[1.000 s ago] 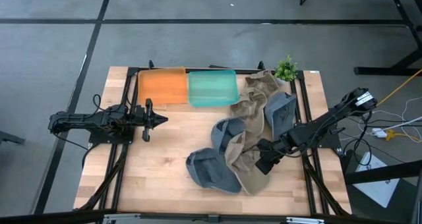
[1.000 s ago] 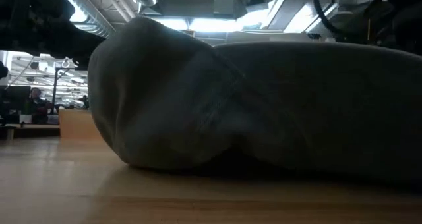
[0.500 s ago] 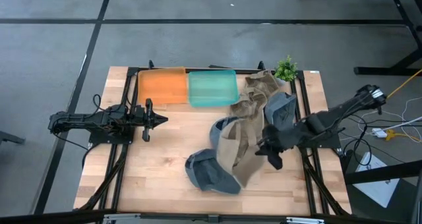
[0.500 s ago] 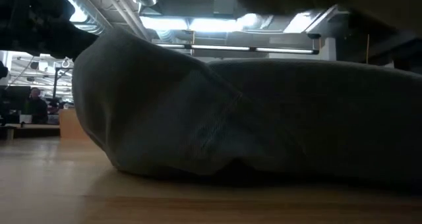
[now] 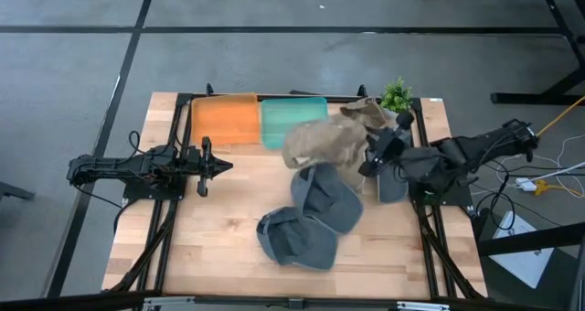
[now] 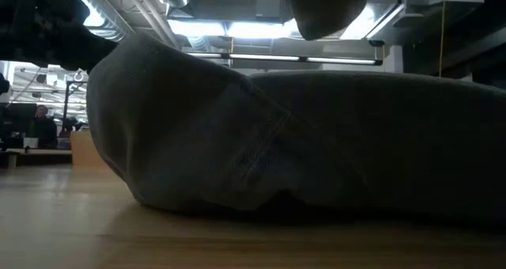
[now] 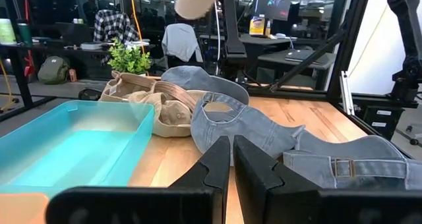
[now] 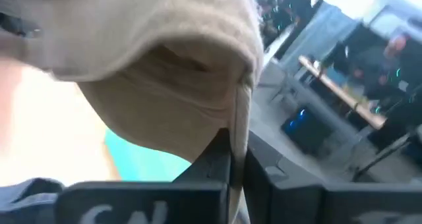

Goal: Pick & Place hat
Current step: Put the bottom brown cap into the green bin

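right hand point(image 5: 373, 155) raised, fingers clamped, left hand point(image 5: 218, 166) closed, resting at table's left

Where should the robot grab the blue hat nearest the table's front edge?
Probably the raised brim edge of the blue denim hat, coming straight down from above. It lies flat and partly under another denim hat, so its free front side gives the fingers something thin to pinch.

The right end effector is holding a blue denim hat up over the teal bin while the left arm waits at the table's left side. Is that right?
Not quite. The hat clamped in the right end effector is tan, not blue denim; the high view shows it. The denim hats lie on the table. It does hang by the teal bin, and the left end effector waits at the left.
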Robot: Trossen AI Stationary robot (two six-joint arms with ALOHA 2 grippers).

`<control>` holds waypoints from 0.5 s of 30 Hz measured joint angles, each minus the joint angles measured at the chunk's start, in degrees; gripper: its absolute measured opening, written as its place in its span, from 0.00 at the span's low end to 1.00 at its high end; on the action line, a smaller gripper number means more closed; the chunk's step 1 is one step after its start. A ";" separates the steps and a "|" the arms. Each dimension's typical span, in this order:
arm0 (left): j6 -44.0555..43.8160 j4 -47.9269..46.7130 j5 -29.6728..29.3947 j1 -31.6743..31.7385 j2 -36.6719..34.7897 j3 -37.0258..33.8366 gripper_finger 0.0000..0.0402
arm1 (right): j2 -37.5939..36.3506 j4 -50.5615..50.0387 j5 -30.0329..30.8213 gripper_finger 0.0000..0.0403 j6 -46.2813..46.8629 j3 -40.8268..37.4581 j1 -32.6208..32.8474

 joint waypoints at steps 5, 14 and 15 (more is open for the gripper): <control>4.75 0.02 -1.74 -0.01 0.00 -0.01 0.04 | -0.02 4.19 -10.32 0.05 -12.54 0.33 -3.81; -12.41 2.44 -1.80 -0.01 -0.02 -0.05 0.04 | 0.30 12.32 -17.71 0.05 -10.55 0.34 -9.50; -18.49 3.08 -1.59 0.00 0.00 -0.05 0.04 | 0.55 12.88 -18.08 0.05 -9.88 0.34 -9.64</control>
